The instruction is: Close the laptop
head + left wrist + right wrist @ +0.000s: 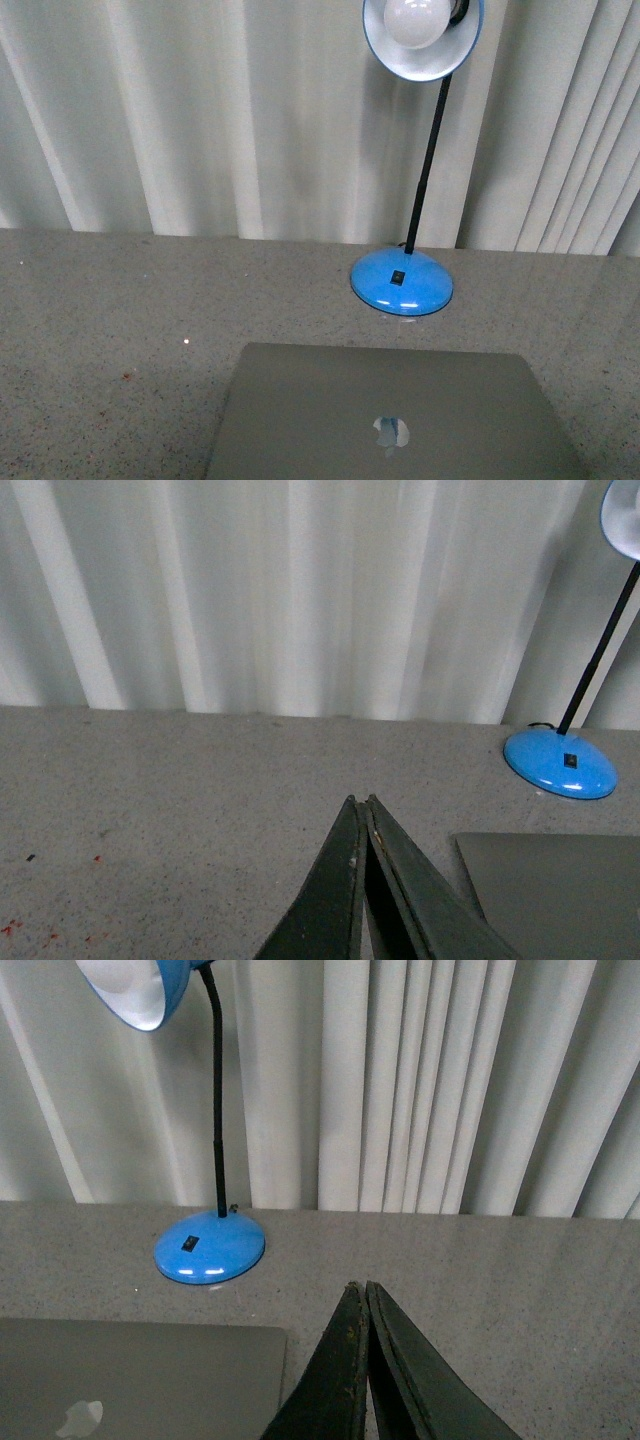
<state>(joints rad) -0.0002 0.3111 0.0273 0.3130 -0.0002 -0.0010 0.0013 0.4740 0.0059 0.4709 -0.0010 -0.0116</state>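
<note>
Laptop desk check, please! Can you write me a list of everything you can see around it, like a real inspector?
Surface: grey speckled table, with a few small reddish specks near its left side.
Job's things: the laptop lies with its lid down, logo facing up; it looks already closed.
Clutter: a blue desk lamp stands behind the laptop, apart from it; its bulb is not visibly lit.
Grippers: left claw shut, holding nothing, hovering left of the laptop; right claw shut, holding nothing, to the laptop's right.
Cables: a short bit of black cord shows at the lamp's base.
Surroundings: white curtain hangs behind the table.
</note>
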